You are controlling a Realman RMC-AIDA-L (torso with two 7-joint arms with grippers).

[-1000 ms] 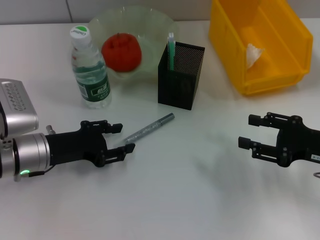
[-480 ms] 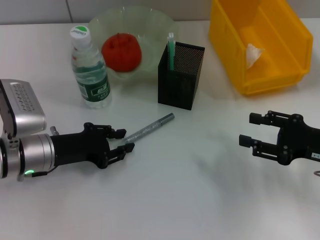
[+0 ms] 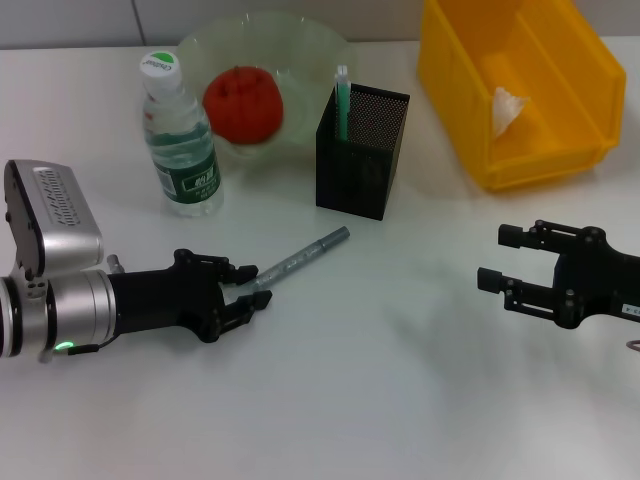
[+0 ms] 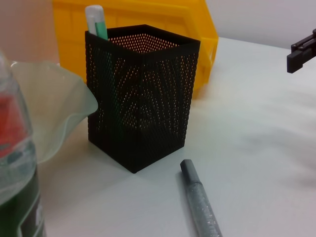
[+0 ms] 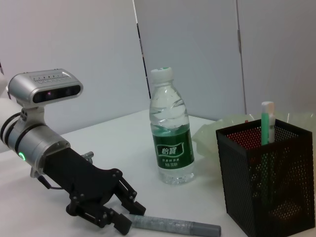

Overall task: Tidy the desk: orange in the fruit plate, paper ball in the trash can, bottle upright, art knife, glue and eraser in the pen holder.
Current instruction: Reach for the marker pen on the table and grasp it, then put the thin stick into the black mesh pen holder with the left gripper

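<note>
The left arm is a silver metal cylinder with a small green light near its underside. A silver-grey camera box (image 3: 55,215) with a ribbed, dotted top sits on its wrist. Its claw (image 3: 252,285) is matte black, with jointed bar fingers. The right claw (image 3: 495,262) is likewise black, with blocky fingertips.

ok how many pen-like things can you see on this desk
2: a silver art knife lying on the desk before the left gripper, and a green-and-white stick standing in the pen holder. More may be hidden inside.

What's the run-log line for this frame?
left gripper: closing, at art knife end | right gripper: open, idle | orange: in fruit plate | bottle: upright
</note>
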